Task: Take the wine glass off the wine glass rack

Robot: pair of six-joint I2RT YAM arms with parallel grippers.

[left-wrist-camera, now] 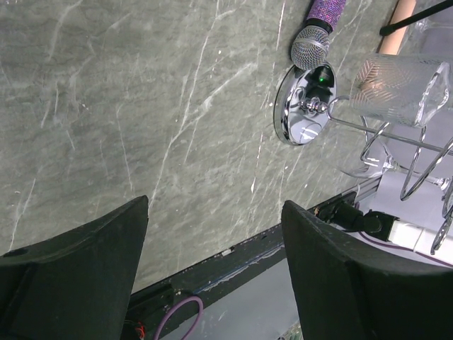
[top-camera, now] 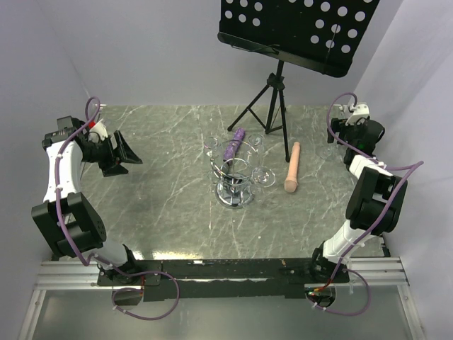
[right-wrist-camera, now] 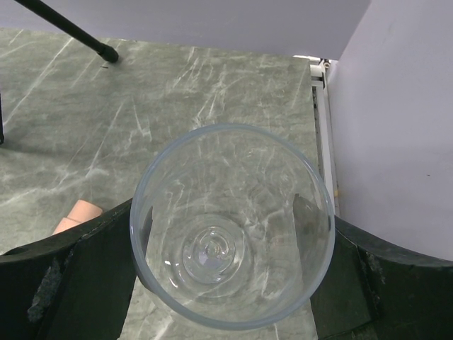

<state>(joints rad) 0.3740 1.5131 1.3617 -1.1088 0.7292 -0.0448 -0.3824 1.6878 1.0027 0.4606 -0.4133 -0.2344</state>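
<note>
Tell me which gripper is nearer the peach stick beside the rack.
Right. The right gripper, holding a wine glass, is just right of the stick; the left gripper is far left, beyond the rack.

You have bright, even light from overhead in all three views, and the shadows on the marble table (top-camera: 163, 198) are soft and faint. Along its near edge you can see a pale strip of glare. The chrome disc base of the wine glass rack (left-wrist-camera: 304, 106) throws hard white highlights and one green spot. The fingers (left-wrist-camera: 78, 276) of the left gripper (left-wrist-camera: 216, 205) show as soft, near-black shapes, out of focus. The wine glass (right-wrist-camera: 212, 177) has a slightly blurred rim, and the table seen through it looks warped.
</note>
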